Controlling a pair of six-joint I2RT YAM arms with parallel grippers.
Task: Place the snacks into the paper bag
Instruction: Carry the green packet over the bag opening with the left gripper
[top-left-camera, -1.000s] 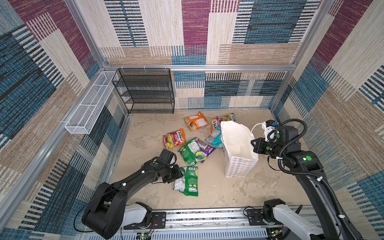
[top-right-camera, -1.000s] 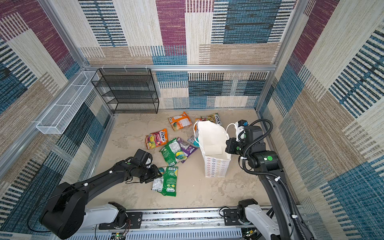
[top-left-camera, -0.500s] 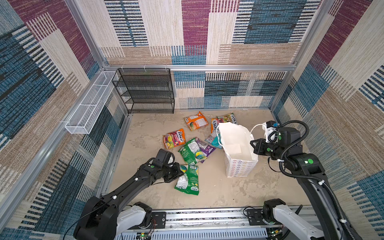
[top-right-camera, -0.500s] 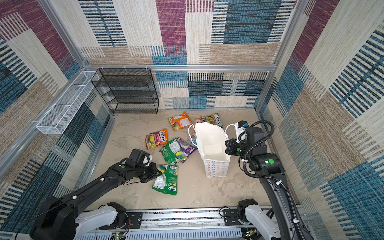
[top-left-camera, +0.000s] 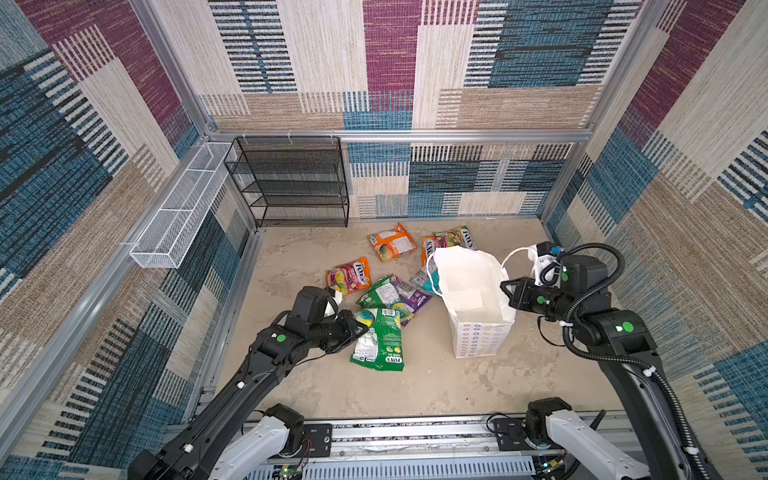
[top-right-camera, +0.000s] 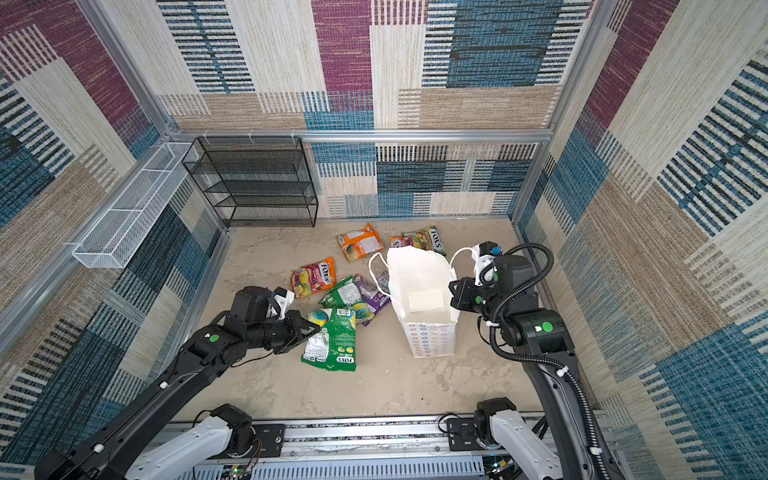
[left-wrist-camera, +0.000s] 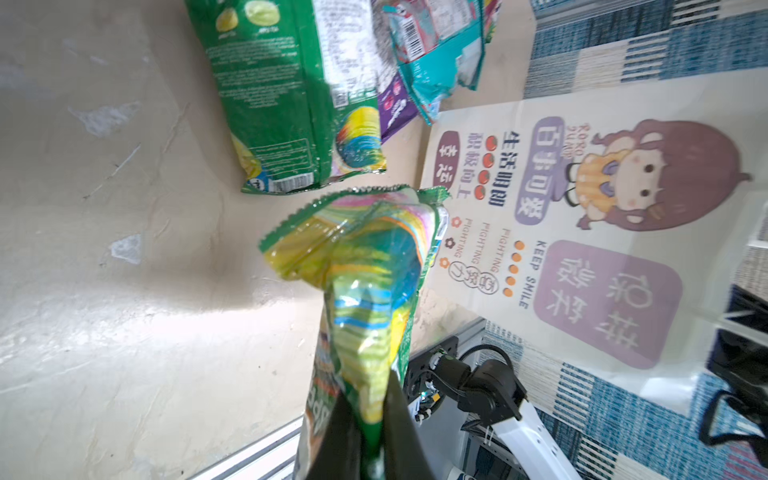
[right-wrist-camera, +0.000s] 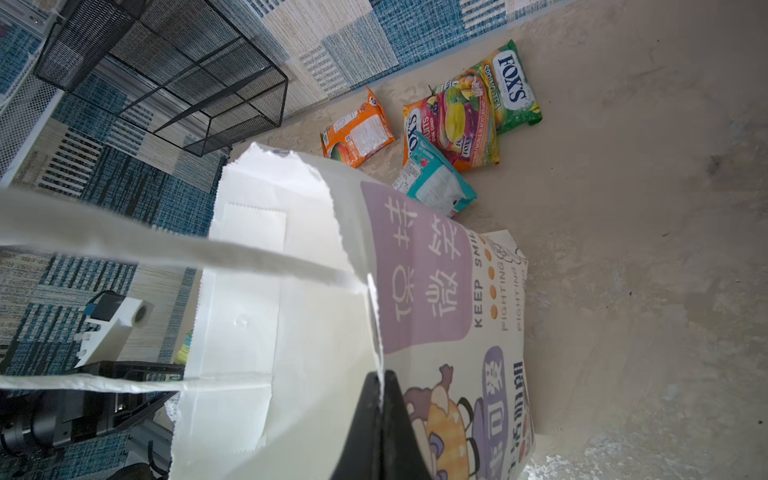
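Note:
My left gripper (top-left-camera: 360, 328) (left-wrist-camera: 370, 395) is shut on one edge of a green snack packet (top-left-camera: 380, 340) (left-wrist-camera: 365, 266) with rainbow stripes. It holds the packet up off the floor, left of the paper bag. The white paper bag (top-left-camera: 478, 336) (top-right-camera: 428, 338) stands upright and open, its cartoon print (left-wrist-camera: 623, 174) facing the left arm. My right gripper (top-left-camera: 505, 286) (right-wrist-camera: 380, 378) is shut on the bag's top rim. Several more snacks lie on the floor: orange (top-left-camera: 391, 242), fruit-print (top-left-camera: 348, 276), green (top-left-camera: 382, 293), purple (top-left-camera: 413, 297), teal (right-wrist-camera: 436, 187) and multicolour (right-wrist-camera: 498, 91).
A black mesh shelf rack (top-left-camera: 291, 183) stands against the back wall at the left. A white wire basket (top-left-camera: 178, 208) hangs on the left wall. Patterned walls close in three sides, and the arms' base rail (top-left-camera: 395, 436) runs along the front.
My left gripper shut on the green packet and raised it toward the back, away from the floor. The right gripper kept its hold on the bag's rim and barely moved.

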